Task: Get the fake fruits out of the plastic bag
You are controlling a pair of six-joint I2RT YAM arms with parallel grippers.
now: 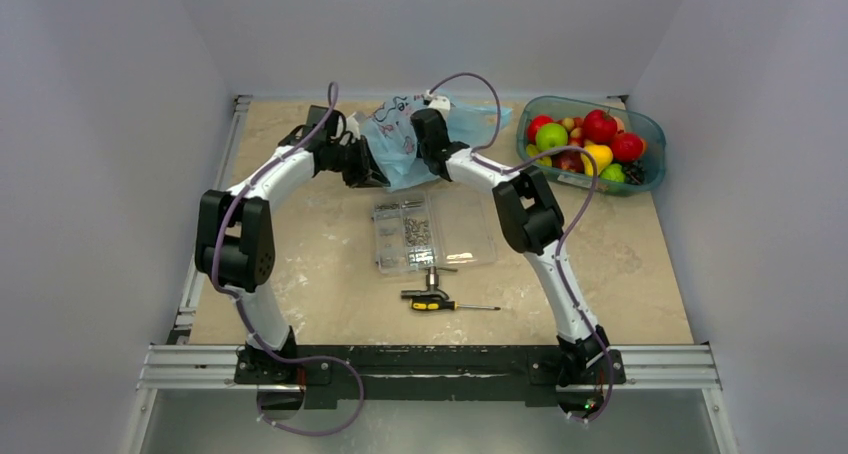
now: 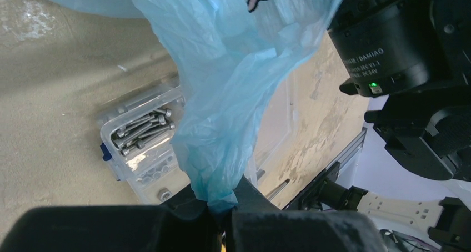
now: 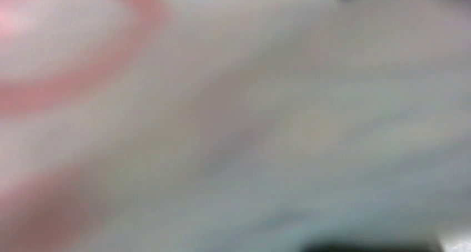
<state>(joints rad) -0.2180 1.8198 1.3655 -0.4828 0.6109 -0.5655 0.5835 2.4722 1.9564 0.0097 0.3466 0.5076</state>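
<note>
We are pinching bag [image 2: 233, 80] tail in closed left claw [image 2: 222, 208], bag hanging just ahead of it. Right claw [image 1: 428, 126] is sitting buried in bag, state untellable. Fruit inside not showing. We are risking right claw tearing bag or tugging it free.

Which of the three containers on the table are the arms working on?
The crinkly light blue plastic bag at the far middle: the left gripper pinches its film. The teal tub and the clear screw box sit untouched.
</note>
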